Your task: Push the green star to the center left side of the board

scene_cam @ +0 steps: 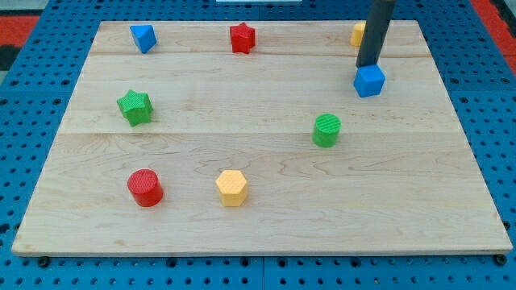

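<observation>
Right now my tip [369, 65] sits at the view's upper right, touching or just above the top edge of the blue cube [369, 81], with a yellow block [358, 34] half hidden behind the rod at about 11 o'clock from the tip. No pincer on this rig, just the rod, so there is nothing to open or close and nothing is held.

The green star [135, 106] lies well apart from the tip, far over toward the view's left, roughly mid-height on the board [266, 234]. By my read it is already near the center left, only a short nudge toward 9 o'clock remaining.

To do the step well:
- Travel across to the star's 3 o'clock side, staying above the green cylinder [326, 130], which lies at about 7 o'clock from the tip.
- Leave the blue cube cleanly; dragging it along is the first risk.
- Contact the star through its middle; star points tend to spin off-centre pushes.
- Push straight toward 9 o'clock, short and slow, stopping before the board edge.

Away from that path: the red star [242, 37] and the blue block [143, 37] along the top, the red cylinder [145, 187] and the yellow hexagon [231, 187] at the bottom.
</observation>
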Controlling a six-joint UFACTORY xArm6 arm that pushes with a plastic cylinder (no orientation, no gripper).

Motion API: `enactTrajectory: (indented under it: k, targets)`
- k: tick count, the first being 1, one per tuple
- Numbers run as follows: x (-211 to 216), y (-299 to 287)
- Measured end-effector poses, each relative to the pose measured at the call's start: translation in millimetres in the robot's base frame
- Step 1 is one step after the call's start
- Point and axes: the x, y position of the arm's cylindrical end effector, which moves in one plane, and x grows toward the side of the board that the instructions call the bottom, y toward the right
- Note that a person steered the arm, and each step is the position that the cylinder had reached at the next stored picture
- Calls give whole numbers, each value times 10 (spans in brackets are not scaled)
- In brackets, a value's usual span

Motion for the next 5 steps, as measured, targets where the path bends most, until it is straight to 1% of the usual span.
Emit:
enactTrajectory:
  k: [1, 2, 3, 4, 5]
  targets:
    - [227, -10]
    - [651, 34]
    - [884, 83]
    - [763, 134]
    - [543, -342]
